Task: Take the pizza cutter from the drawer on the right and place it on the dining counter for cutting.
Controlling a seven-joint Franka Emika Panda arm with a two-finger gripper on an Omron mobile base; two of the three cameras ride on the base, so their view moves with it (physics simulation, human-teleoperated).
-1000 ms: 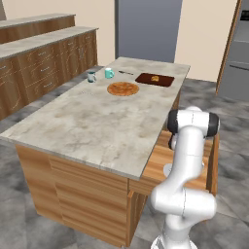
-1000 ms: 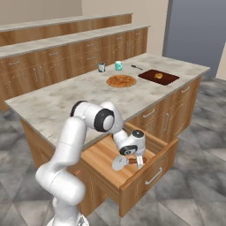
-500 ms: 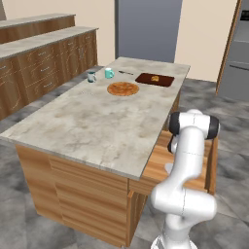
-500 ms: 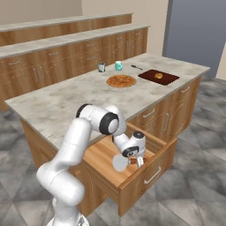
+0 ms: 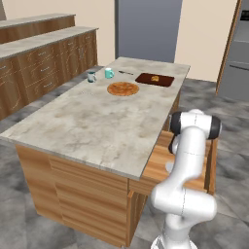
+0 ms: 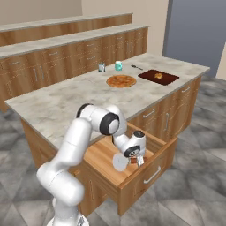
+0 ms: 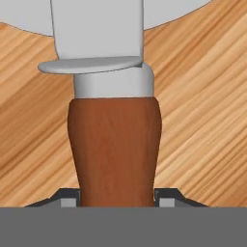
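The drawer (image 6: pixel 102 155) stands pulled out from the right side of the dining counter (image 6: pixel 57 103), its floor light wood. The pizza cutter (image 6: pixel 120 162) lies inside near the front panel, its silver-white disc toward the near side. My gripper (image 6: pixel 136 160) reaches down into the drawer onto it. In the hand view the brown wooden handle (image 7: pixel 116 149) runs up between my two fingertips (image 7: pixel 69 198), which press against both its sides, so the gripper (image 7: pixel 118 200) is shut on it. The disc blade (image 7: pixel 96 19) fills the top. In the left base view my arm hides the hand above the drawer (image 5: pixel 160 165).
On the counter's far end sit a pizza (image 6: pixel 121 80), a dark cutting board (image 6: pixel 159 76), two cups (image 6: pixel 102 67), and a small dark spoon (image 6: pixel 137 67). Wall counters (image 6: pixel 66 48) run along the back. A fridge (image 5: pixel 238 58) stands far right. Grey floor surrounds the island.
My hand has shifted slightly toward the drawer's front and settled lower on the cutter. Nothing on the counter top has moved.
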